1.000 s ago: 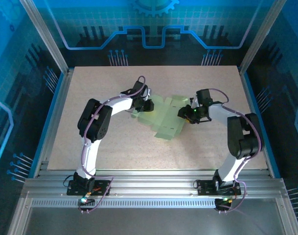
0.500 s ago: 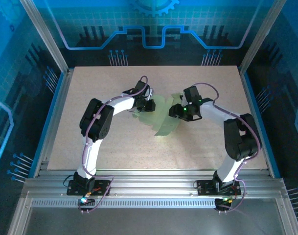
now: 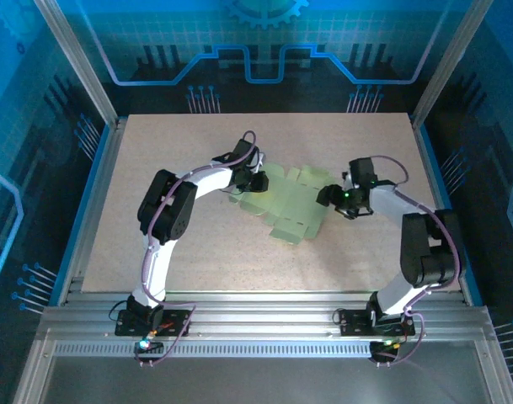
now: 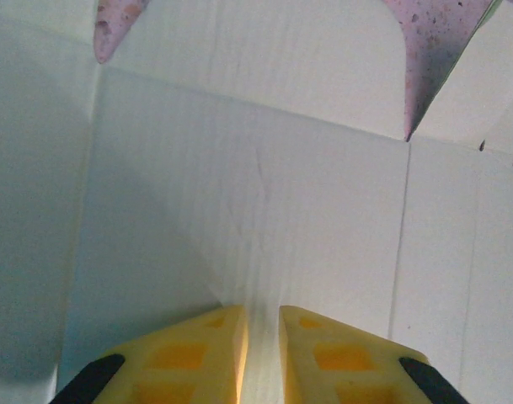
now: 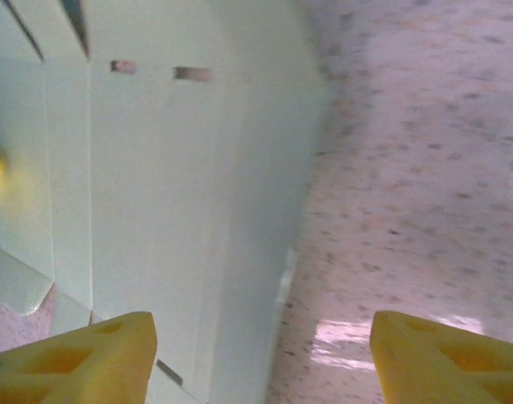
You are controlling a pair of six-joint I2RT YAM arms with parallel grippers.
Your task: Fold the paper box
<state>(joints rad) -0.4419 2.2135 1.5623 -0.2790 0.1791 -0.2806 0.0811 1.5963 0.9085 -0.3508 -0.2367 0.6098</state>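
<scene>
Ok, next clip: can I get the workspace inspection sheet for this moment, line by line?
Surface: speckled beige table, no marks or spills seen.
Job's things: paper box, an unfolded pale green sheet with flaps, lying mid-table between the two arms; its right edge looks slightly lifted.
Clutter: nothing seen.
Grippers: left gripper has its fingers nearly together, with the tips at the sheet's left part. Right gripper is wide open at the sheet's right edge, gripping nothing.
Cables: purple cables run along both arms and loop at the wrists, off the sheet.
Surroundings: blue-lit enclosure walls; metal rail at the near edge carrying the arm bases.
</scene>
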